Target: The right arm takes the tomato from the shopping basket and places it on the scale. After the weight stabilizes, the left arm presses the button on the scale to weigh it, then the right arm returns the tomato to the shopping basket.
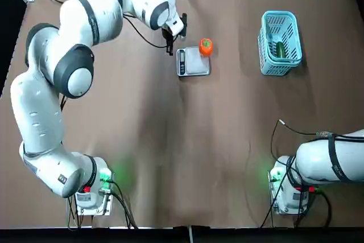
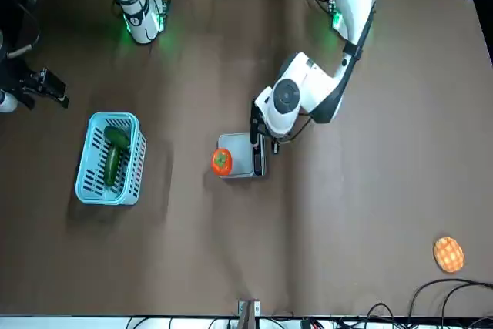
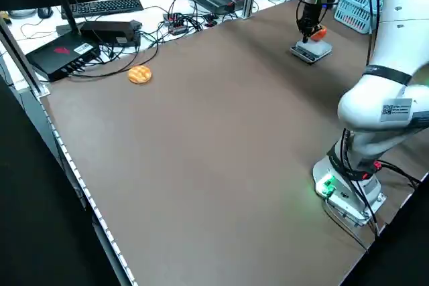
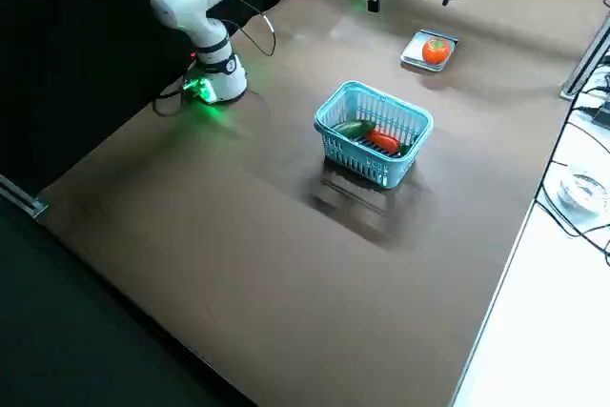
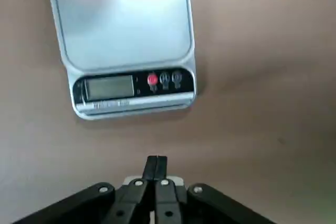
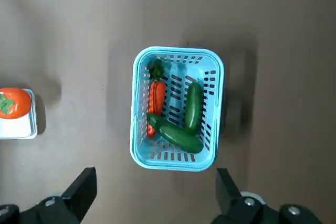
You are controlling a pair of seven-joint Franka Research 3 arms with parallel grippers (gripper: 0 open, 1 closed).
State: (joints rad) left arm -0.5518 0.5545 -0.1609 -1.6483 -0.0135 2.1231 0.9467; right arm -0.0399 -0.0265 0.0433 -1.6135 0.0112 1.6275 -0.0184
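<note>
— Tomato (image 1: 206, 46)?
— On the scale (image 1: 193, 65), far edge. I've got the left gripper (image 1: 169, 45) pinched together just left of it; the button (image 5: 152, 80) press is next. Right gripper (image 6: 155, 192) hangs spread above the basket (image 6: 211, 80).

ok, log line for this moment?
tomato: on scale | left pincer: shut, by scale's button edge | right pincer: open, above basket

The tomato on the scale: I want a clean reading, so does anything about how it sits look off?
Yes. The tomato sits at a far corner of the scale, overhanging the platform edge instead of centred. The left hand, shut, hovers beside the display end.
</note>
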